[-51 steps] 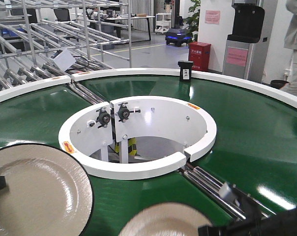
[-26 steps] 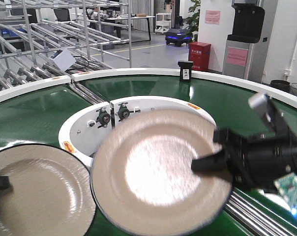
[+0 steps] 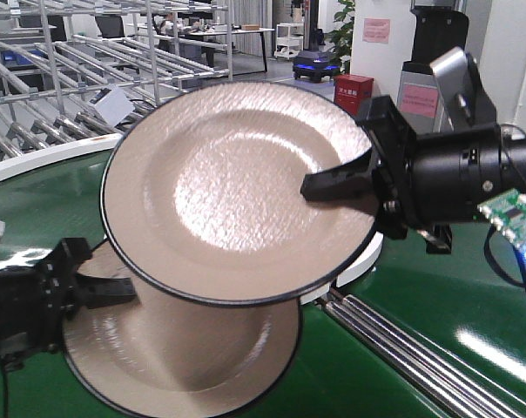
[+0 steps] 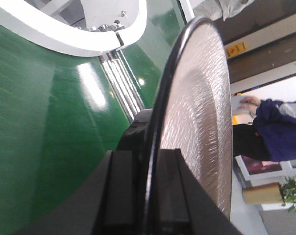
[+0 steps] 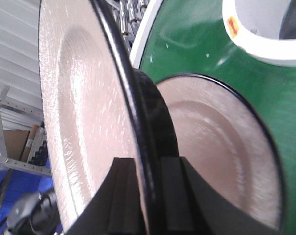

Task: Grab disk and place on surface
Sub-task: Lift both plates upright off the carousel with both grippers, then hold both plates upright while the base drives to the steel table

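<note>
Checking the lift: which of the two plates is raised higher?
The tilted plate clamped at its rim by the right pincer; it overlaps the lower plate held by the left pincer.

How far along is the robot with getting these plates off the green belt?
Done: both grabs. The right end effector is clamped on the rim of the raised plate, held tilted above the green belt; the left end effector grips the lower plate. In hand: carrying both. Left: setting them down; no drop-off surface is in view.

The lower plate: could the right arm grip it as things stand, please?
Probably not: the right gripper is shut on the raised plate, which overhangs the lower plate held by the left gripper.
</note>
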